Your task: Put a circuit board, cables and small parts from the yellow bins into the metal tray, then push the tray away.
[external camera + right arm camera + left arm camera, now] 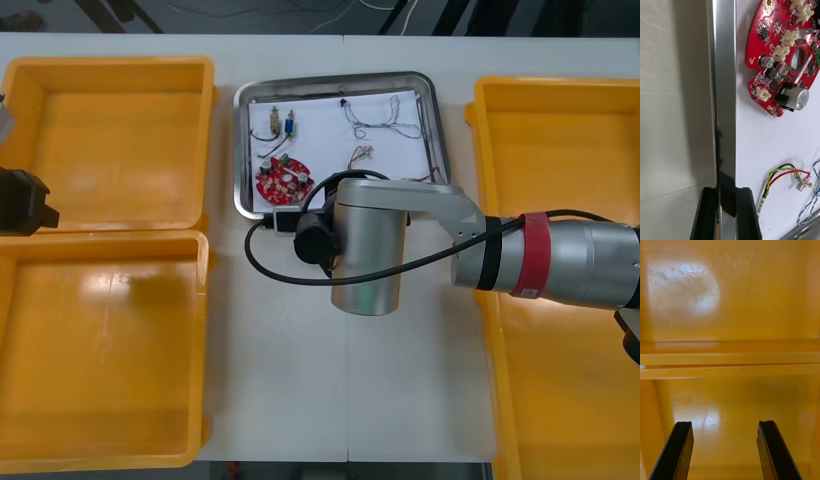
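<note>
While the left claw hangs spread over yellow plastic bins, the right claw clamps the shiny metal tray's near rim, tray straight ahead.

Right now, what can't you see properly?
- Front view: the right arm's wrist covers the right gripper and metal tray's near rim.
- Front view: edge cuts off the left gripper.
- Right wrist view: edge cuts off the circuit board.
- Front view: small metal parts too tiny to identify.
</note>
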Action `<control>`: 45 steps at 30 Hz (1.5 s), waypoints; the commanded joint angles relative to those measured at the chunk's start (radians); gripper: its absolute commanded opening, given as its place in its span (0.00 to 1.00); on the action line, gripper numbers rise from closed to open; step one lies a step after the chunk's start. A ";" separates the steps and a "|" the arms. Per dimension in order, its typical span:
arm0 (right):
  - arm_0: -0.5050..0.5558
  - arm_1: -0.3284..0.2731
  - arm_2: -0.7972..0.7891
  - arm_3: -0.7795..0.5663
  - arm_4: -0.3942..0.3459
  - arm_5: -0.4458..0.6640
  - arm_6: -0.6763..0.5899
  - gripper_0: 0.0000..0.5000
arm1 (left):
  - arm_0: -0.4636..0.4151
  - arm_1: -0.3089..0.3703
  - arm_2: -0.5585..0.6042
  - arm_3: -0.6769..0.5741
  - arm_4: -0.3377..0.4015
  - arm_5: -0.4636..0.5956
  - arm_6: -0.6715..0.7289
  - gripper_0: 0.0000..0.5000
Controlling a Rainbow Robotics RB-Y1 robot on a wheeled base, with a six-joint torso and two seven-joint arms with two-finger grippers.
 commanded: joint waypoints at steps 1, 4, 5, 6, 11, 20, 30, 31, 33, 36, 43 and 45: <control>-0.053 -0.002 -0.053 0.033 0.011 -0.029 0.061 0.00 | 0.017 -0.009 0.029 -0.030 0.003 0.007 -0.074 1.00; -0.062 -0.001 -0.056 0.056 0.011 -0.047 0.069 0.00 | 0.017 -0.009 0.029 -0.030 0.003 0.007 -0.074 1.00; -0.063 -0.001 -0.058 0.061 0.010 -0.052 0.070 0.00 | 0.017 -0.009 0.029 -0.030 0.003 0.007 -0.074 1.00; -0.066 -0.001 -0.061 0.072 0.010 -0.058 0.072 0.00 | 0.017 -0.009 0.029 -0.030 0.003 0.007 -0.074 1.00; -0.071 -0.001 -0.082 0.112 0.010 -0.102 0.083 0.00 | 0.017 -0.009 0.029 -0.030 0.003 0.007 -0.074 1.00; -0.083 -0.001 -0.104 0.171 0.010 -0.154 0.103 0.00 | 0.017 -0.009 0.029 -0.030 0.003 0.007 -0.074 1.00; -0.082 -0.001 -0.114 0.187 0.010 -0.170 0.116 0.00 | 0.017 -0.009 0.029 -0.030 0.003 0.007 -0.074 1.00; -0.082 -0.001 -0.114 0.187 0.007 -0.170 0.116 0.00 | 0.017 -0.009 0.029 -0.030 0.003 0.007 -0.074 1.00; -0.082 -0.001 -0.113 0.187 0.005 -0.170 0.116 0.03 | 0.017 -0.009 0.029 -0.030 0.003 0.007 -0.074 1.00; -0.082 0.004 -0.114 0.187 0.005 -0.168 0.116 0.66 | 0.017 -0.009 0.029 -0.030 0.003 0.007 -0.074 1.00; -0.082 0.015 -0.128 0.185 0.002 -0.164 0.119 1.00 | 0.017 -0.009 0.029 -0.030 0.003 0.007 -0.074 1.00; -0.083 0.018 -0.142 0.179 -0.007 -0.153 0.123 1.00 | 0.017 -0.009 0.029 -0.030 0.003 0.007 -0.074 1.00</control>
